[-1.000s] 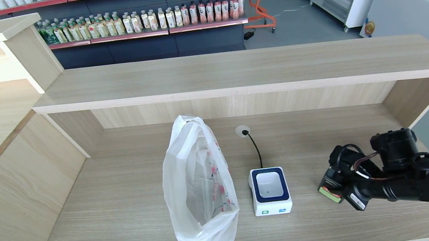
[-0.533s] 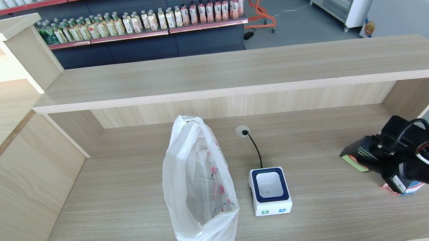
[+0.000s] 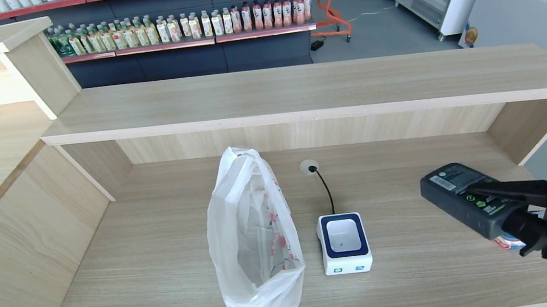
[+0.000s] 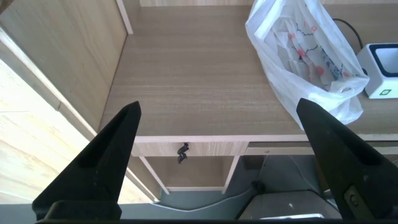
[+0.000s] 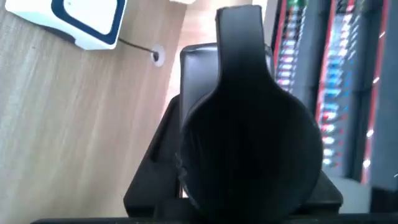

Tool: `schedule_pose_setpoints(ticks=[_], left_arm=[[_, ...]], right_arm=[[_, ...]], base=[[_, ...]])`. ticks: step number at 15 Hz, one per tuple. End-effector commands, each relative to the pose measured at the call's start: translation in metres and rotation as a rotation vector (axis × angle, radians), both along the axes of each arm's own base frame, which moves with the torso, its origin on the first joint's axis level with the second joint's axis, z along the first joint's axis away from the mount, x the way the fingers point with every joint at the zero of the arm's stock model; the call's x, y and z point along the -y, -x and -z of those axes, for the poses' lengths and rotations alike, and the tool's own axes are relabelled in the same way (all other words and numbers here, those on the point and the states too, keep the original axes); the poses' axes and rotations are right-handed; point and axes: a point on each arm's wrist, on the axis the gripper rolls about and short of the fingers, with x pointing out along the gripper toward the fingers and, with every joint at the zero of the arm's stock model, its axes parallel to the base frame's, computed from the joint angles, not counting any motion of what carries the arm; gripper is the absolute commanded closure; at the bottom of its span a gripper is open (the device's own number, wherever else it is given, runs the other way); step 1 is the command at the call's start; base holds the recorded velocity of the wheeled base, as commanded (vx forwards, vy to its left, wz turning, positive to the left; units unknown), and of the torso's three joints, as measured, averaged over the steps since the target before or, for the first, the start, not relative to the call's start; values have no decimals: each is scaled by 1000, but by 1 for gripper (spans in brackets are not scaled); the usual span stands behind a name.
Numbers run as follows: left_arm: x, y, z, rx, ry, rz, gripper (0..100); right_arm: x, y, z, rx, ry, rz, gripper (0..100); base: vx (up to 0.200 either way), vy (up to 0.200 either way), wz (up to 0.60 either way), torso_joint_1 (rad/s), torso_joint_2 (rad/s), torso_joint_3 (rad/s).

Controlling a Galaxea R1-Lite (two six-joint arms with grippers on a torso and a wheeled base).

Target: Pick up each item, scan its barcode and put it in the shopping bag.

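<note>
My right gripper (image 3: 497, 211) hangs above the counter's right end, shut on a dark grey box (image 3: 456, 193). The box points left toward the scanner, and a white barcode label (image 3: 443, 183) shows on its upper face. In the right wrist view the dark box (image 5: 199, 68) lies under one finger (image 5: 239, 37). The white and blue scanner (image 3: 344, 242) stands mid-counter, its cable running to a hole behind it. Left of it a white shopping bag (image 3: 255, 238) stands with its mouth open. My left gripper (image 4: 217, 165) is open with nothing in it, over the counter's near left edge.
A small red, white and blue packet (image 3: 512, 240) lies on the counter (image 3: 152, 260) under the right gripper. A raised shelf (image 3: 297, 91) runs across the back, and side walls close in both ends. Bare counter lies left of the bag (image 4: 311, 56).
The right arm drew back to the right and lifted, and the wrist turned. The box now shows its labelled face upward. The bag and scanner have not moved.
</note>
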Motion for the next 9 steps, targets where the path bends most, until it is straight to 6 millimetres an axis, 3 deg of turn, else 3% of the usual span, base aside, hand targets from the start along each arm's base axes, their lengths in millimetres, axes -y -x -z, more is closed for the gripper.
schedule_pose_setpoints(ticks=[1,4,8,9], left_arm=[[0,0,0,1,0,0,0],[0,0,0,1,0,0,0],[0,0,0,1,0,0,0],[0,0,0,1,0,0,0]], right_arm=[[-7,5,4,197,76,-324,100],[-13,5,28,226,138,-463,100],[-49,3,49,241,162,-701,100],[-50,2,50,247,164,-709,100]], base=[[0,0,0,0,0,0],[0,0,0,0,0,0],[0,0,0,0,0,0],[0,0,0,0,0,0]])
